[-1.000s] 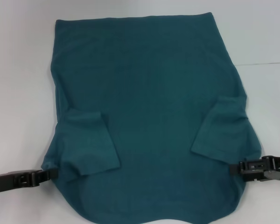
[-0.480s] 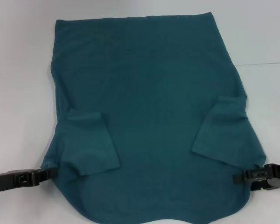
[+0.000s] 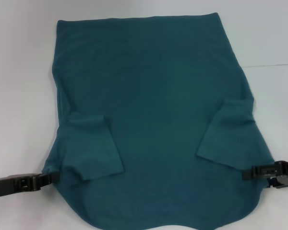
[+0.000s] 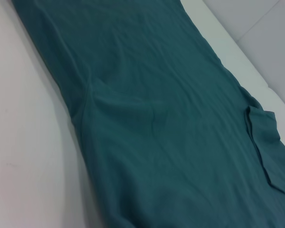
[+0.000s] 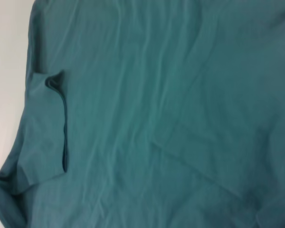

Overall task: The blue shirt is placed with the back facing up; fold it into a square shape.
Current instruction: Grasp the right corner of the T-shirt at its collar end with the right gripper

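- Across the white counter [image 3: 24, 72]: shirt [image 3: 153, 96] spread flat, plain side up, hem at the far edge, collar end nearest the robot.
- Both sleeves already turned inward onto the body, left sleeve [image 3: 93, 148] and right sleeve [image 3: 228, 132].
- At the near left edge, by the shoulder: left hand [image 3: 52, 178], low, tips touching the cloth; closed on the fabric.
- At the near right edge: right hand [image 3: 248, 173], tips at the shirt's border; open or closed on cloth impossible to tell.
- Likely next: lifting the near end toward the hem.
- Risks: uneven bites skewing the fold; thin pinch slipping off soft cotton; sleeves flopping out again on the lift, spoiling the square.
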